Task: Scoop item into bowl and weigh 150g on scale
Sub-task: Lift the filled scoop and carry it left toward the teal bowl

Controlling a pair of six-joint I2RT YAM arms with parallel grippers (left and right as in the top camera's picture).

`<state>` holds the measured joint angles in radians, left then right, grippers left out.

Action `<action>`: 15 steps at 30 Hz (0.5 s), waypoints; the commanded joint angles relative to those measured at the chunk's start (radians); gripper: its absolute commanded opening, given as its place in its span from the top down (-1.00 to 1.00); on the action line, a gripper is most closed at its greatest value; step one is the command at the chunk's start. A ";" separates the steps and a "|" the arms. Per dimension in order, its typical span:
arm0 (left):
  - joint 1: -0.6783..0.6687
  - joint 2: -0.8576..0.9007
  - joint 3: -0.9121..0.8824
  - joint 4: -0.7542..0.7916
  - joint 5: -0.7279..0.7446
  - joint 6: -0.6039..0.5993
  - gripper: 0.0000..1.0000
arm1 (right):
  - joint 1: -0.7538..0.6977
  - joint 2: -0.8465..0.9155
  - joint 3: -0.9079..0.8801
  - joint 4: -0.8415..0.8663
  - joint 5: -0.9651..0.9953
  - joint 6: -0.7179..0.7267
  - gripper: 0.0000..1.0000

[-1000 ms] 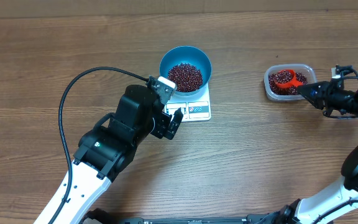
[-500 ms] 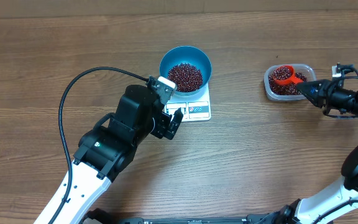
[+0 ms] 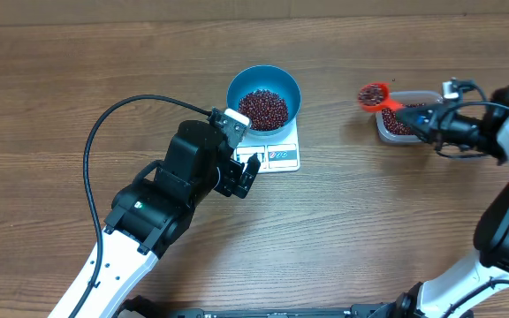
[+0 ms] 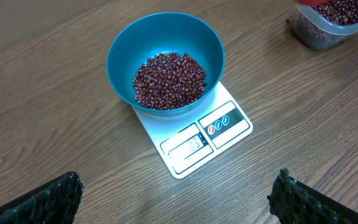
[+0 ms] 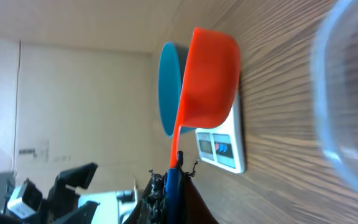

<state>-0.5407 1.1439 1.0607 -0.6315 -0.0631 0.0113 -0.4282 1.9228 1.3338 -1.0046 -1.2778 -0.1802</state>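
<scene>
The light blue bowl (image 3: 237,88) stands on the white scale (image 3: 281,155) and holds a heap of dark red-brown beans (image 3: 263,108). My left gripper (image 3: 246,172) hovers open just in front of the scale, with nothing between its fingers (image 4: 61,196). The left wrist view shows the bowl (image 4: 120,56), the beans (image 4: 169,79) and the scale (image 4: 197,143). My right gripper (image 3: 418,119) is shut on the handle of an orange scoop (image 3: 374,94) full of beans. The scoop hangs in the air left of the clear tub (image 3: 409,128), apart from the bowl. The right wrist view has the scoop (image 5: 207,74) in front of the bowl (image 5: 168,87).
The clear plastic tub (image 4: 331,25) with more beans sits at the right of the wooden table. The left arm's black cable (image 3: 113,119) loops over the table's left side. The scale (image 5: 222,146) lies beyond the scoop in the right wrist view.
My right gripper has lifted the loaded scoop out of the tub and carried it left toward the bowl. The left arm has not moved.
</scene>
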 commanded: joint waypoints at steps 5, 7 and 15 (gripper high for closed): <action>0.004 0.002 -0.003 0.001 0.002 0.019 -0.99 | 0.119 0.003 -0.002 0.040 -0.072 -0.010 0.93; 0.004 0.002 -0.003 0.001 0.002 0.019 -0.99 | 0.153 0.003 0.005 0.050 -0.072 -0.010 0.93; 0.004 0.002 -0.003 0.001 0.002 0.019 -0.99 | 0.275 0.003 0.077 0.080 -0.071 -0.006 0.93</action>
<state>-0.5407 1.1439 1.0607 -0.6315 -0.0631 0.0113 -0.1894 1.9228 1.3544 -0.9413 -1.3117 -0.1802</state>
